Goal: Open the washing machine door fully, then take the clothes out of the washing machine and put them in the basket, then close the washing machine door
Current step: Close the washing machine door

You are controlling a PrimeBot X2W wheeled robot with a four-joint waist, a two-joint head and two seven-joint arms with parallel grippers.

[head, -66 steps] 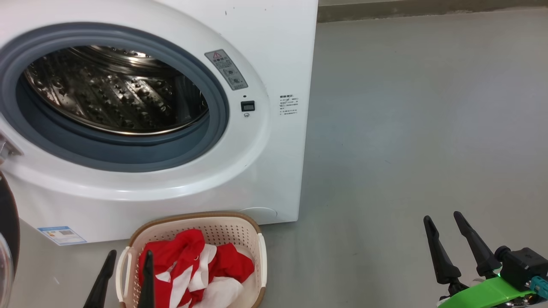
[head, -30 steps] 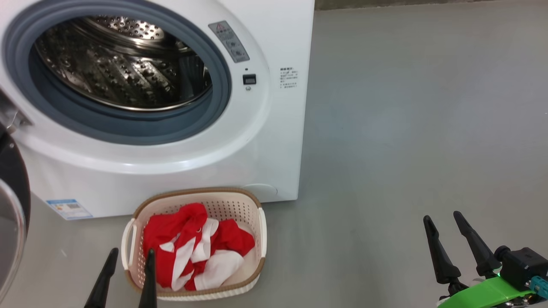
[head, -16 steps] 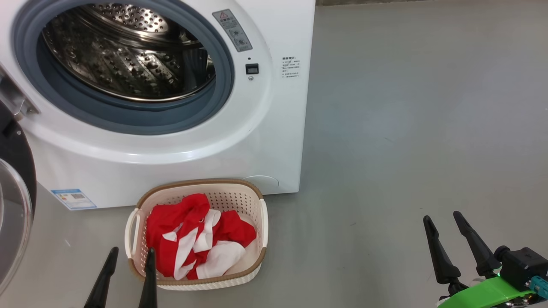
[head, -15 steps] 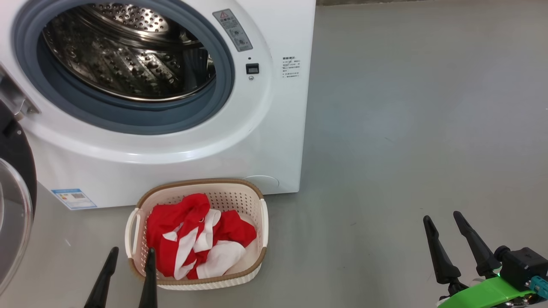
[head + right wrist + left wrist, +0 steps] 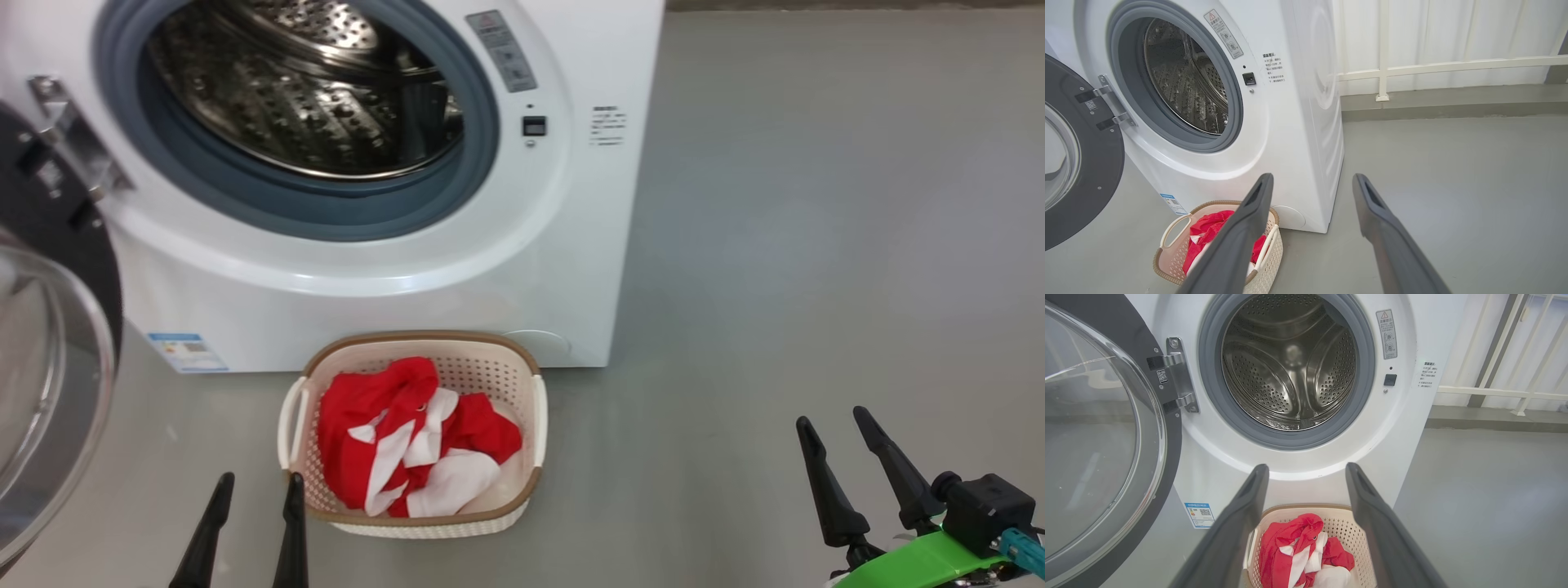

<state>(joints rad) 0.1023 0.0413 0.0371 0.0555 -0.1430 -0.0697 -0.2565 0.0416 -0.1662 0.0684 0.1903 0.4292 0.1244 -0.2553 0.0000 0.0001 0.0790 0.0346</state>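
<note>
Head view: clothes (image 5: 408, 441) in basket (image 5: 424, 336) by washer (image 5: 367, 286), door (image 5: 49, 204) wide open; L gripper (image 5: 259, 482), R gripper (image 5: 833, 418) jaws spread, empty.

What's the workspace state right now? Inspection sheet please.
Surface: smooth grey floor.
Job's things: big white front-loading washing machine, its round black-rimmed glass door wide open; no clothes seen in the steel drum; red-and-white fabric clothes lie in the cream perforated plastic basket with a brown rim, which stands on the floor before the machine.
Clutter: nothing seen.
Grippers: left gripper open, holding nothing, near the basket; right gripper open, holding nothing, over bare floor.
Cables: nothing seen.
Surroundings: white railing behind the machine.
</note>
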